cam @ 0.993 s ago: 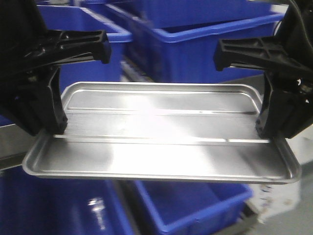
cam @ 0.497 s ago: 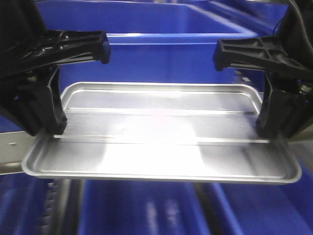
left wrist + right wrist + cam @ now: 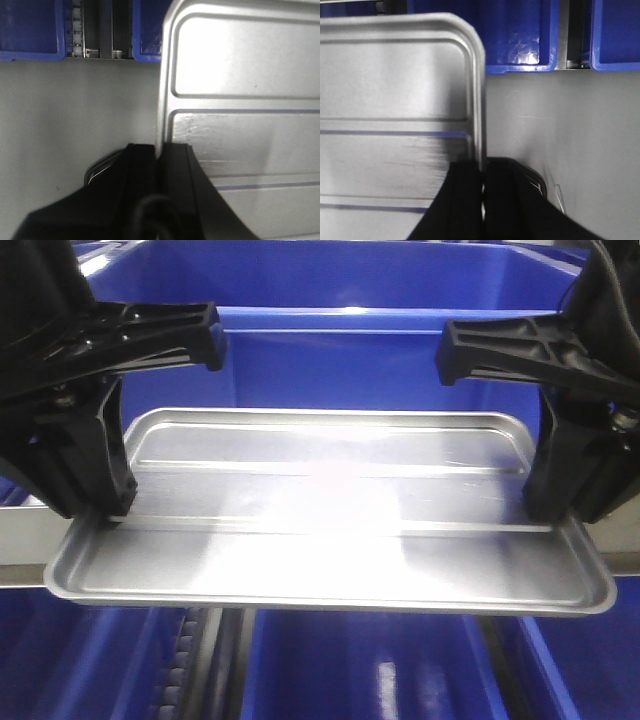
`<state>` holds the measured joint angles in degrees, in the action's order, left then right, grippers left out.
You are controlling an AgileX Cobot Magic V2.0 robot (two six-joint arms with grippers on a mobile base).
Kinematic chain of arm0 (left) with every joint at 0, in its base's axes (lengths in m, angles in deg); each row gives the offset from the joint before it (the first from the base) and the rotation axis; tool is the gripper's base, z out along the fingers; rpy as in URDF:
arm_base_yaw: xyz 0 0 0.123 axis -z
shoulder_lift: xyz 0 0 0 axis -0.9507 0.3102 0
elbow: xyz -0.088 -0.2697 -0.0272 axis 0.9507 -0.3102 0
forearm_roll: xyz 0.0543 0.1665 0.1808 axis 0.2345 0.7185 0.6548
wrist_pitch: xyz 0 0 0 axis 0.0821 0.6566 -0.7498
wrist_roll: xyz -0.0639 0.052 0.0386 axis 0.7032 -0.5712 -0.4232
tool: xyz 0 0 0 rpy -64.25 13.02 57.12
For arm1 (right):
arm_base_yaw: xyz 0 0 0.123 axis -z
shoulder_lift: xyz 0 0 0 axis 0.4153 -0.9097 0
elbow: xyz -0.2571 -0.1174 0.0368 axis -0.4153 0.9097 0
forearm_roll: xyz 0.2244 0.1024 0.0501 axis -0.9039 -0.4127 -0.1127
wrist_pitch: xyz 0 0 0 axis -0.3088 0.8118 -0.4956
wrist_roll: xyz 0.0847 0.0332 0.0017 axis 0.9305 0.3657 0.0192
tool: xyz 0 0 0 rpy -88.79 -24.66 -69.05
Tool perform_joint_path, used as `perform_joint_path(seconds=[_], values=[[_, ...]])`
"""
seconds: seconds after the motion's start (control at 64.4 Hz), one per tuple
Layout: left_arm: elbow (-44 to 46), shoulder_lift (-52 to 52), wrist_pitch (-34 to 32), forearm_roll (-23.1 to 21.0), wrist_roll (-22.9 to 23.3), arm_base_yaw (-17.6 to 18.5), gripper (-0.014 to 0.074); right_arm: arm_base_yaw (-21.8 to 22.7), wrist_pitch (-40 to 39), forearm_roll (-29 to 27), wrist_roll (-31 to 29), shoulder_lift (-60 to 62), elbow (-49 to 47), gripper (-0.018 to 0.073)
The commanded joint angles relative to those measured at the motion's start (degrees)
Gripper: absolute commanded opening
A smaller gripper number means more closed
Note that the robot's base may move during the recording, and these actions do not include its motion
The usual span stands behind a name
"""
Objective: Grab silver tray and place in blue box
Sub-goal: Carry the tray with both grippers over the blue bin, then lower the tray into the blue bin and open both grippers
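Observation:
The silver tray (image 3: 330, 530) hangs level in the air, its two long ridges running across its shiny bottom. My left gripper (image 3: 105, 510) is shut on the tray's left rim and my right gripper (image 3: 548, 508) is shut on its right rim. The left wrist view shows the left gripper (image 3: 160, 150) pinching the rim of the tray (image 3: 240, 100). In the right wrist view the right gripper (image 3: 484, 167) clamps the opposite rim of the tray (image 3: 395, 100). A wide blue box (image 3: 350, 360) stands straight behind the tray, spanning the view.
More blue crates (image 3: 380, 660) lie below the tray, split by a dark roller track (image 3: 190, 660). A grey metal rail (image 3: 20, 530) crosses at tray height. Grey floor (image 3: 75, 110) lies under the left wrist, with crate corners (image 3: 520, 35) beyond the tray's end.
The tray and both grippers keep their place in the view. The background has shifted: the blue box now fills the space behind the tray, and other crates sit below.

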<state>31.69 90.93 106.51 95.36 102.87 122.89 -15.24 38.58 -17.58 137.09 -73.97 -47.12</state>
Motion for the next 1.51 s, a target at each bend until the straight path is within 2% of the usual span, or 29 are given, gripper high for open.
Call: perform_joint_path(seconds=[0.0,0.574,0.854,1.009,1.18,1.288,1.412,1.49], values=[[1.25,-1.78,-0.02,1.44,0.59,-0.23,-0.0104,0.14,-0.79,2.13,-0.03,1.81,-1.4,0.0059],[1.25,-1.78,-0.02,1.44,0.59,-0.23,-0.0104,0.14,-0.79,2.13,-0.03,1.81,-1.4,0.0059],[1.25,-1.78,-5.59,1.44,0.59,-0.23,-0.0104,0.14,-2.53,3.28,-0.09,1.81,-1.4,0.0059],[4.97,-1.78,-5.18,1.74,0.49,-0.23,-0.0104,0.14,-0.05,3.72,-1.21,1.86,-5.79,0.0059],[14.44,-1.78,-5.18,8.68,0.49,-0.23,-0.0104,0.14,1.35,8.46,-4.89,1.86,-15.99,0.0059],[19.79,-1.33,-6.54,13.88,0.49,-1.12,-0.0104,0.33,-1.12,14.48,-4.89,1.64,-21.95,0.0059],[23.84,0.65,-12.37,17.59,0.49,-5.86,-0.0104,2.1,-5.88,20.12,-4.83,-0.15,-26.8,0.0059],[25.4,2.9,-18.9,20.02,0.49,-9.18,-0.0104,3.92,-10.1,22.64,-4.83,-2.42,-29.06,0.0059]])
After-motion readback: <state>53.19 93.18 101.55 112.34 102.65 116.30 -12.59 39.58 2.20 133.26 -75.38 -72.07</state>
